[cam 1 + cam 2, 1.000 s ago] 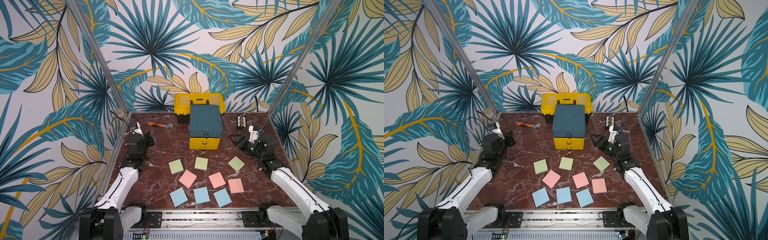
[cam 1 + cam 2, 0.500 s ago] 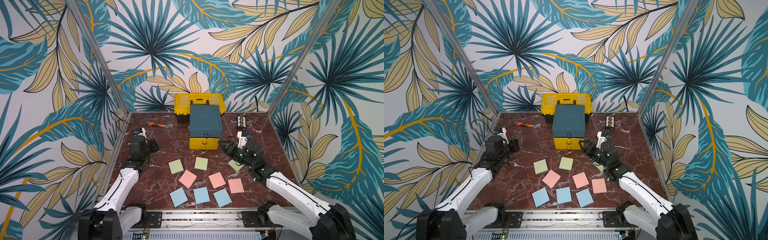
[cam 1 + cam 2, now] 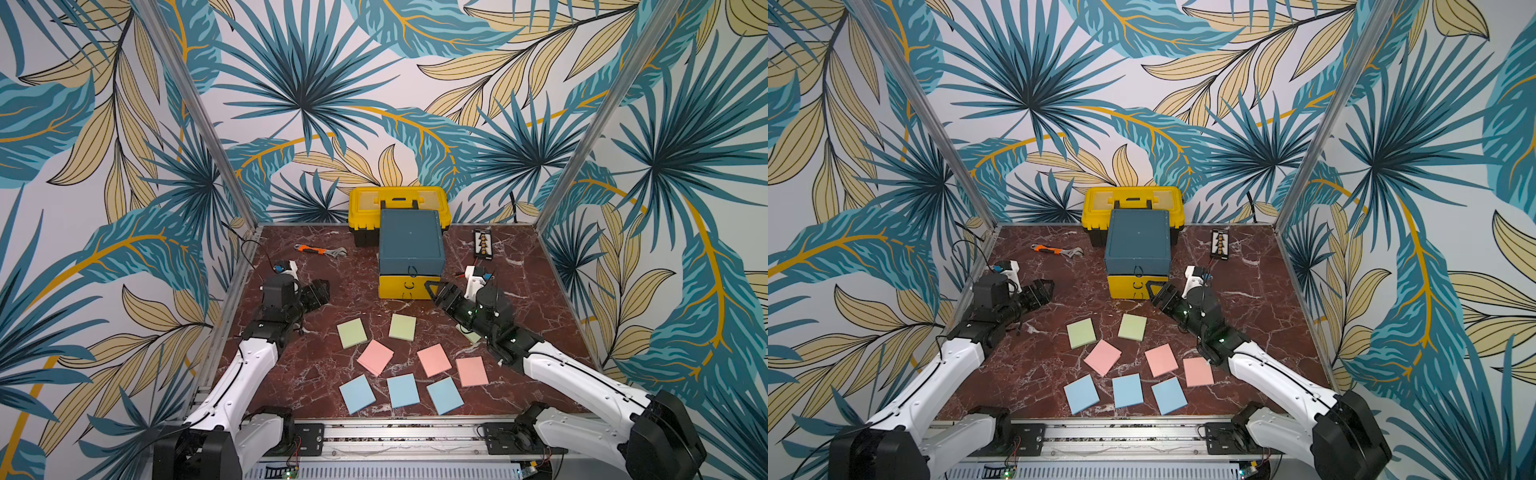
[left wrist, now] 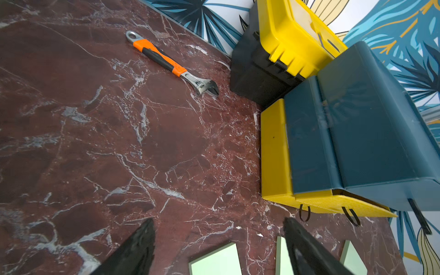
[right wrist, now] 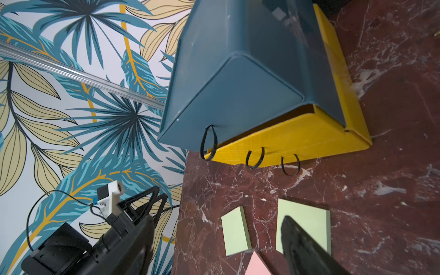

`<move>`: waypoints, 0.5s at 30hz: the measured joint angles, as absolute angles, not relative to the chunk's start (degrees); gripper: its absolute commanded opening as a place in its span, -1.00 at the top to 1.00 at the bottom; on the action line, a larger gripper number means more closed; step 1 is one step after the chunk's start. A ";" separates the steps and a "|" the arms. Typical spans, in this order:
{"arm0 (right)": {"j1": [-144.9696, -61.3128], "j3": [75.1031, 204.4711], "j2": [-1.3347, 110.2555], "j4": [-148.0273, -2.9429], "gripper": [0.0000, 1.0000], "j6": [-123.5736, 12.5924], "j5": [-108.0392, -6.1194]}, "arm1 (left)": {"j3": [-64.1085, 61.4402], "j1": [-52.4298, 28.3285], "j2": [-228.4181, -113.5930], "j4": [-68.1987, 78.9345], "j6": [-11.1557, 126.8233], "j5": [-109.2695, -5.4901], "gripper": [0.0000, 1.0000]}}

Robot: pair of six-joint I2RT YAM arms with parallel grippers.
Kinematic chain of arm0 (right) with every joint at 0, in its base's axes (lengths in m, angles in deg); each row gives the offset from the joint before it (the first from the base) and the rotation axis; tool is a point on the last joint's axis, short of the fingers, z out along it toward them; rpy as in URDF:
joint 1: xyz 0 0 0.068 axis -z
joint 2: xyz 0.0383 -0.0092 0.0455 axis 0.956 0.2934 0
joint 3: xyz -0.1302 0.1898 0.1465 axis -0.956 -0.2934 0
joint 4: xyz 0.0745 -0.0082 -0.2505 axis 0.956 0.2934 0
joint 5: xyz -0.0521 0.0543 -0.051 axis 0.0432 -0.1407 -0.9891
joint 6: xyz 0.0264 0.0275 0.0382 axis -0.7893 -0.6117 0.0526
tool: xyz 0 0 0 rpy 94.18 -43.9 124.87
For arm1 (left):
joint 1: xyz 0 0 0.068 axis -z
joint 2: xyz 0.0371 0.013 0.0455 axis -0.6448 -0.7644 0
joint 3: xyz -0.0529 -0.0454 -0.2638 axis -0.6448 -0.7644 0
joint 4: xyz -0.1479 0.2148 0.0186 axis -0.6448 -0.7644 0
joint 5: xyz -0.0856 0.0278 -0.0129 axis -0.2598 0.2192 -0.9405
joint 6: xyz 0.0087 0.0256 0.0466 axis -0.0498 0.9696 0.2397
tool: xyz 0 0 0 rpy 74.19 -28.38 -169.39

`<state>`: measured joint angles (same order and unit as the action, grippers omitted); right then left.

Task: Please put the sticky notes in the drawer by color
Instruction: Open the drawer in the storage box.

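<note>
In a top view the drawer [image 3: 409,245] sits mid-frame, closed I think. The sticky notes [image 3: 433,360] lie on the desk [image 3: 357,286] below it. My right claw [image 3: 436,291], released and empty, is just right of the loop pulls [image 3: 409,285]. The left claw [image 3: 318,291], also released, is well apart. I'd use right.

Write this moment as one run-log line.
left gripper: open, empty | right gripper: open, empty, near drawer | sticky notes: all on table
</note>
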<state>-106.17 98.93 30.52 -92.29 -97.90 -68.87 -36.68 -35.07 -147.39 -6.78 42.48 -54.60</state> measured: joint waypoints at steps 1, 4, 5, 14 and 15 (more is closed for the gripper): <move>-106.17 98.91 31.27 -93.47 -0.58 -98.66 -69.11 | -36.68 -34.78 -146.99 -6.96 42.39 -54.71 -0.71; -106.33 98.91 34.19 -96.88 -0.57 -100.39 -69.26 | -36.68 -34.26 -145.51 -7.06 42.02 -55.48 -0.75; -106.37 98.91 35.20 -97.87 -0.56 -100.87 -69.24 | -36.68 -34.19 -144.92 -7.04 42.00 -55.61 -0.74; -107.05 100.49 44.36 -104.31 -0.48 -103.95 -68.61 | -36.68 -34.17 -140.46 -7.74 41.97 -56.13 -0.75; -107.07 100.73 44.84 -104.77 -0.48 -104.12 -68.59 | -36.68 -34.17 -140.28 -7.92 41.95 -56.18 -0.75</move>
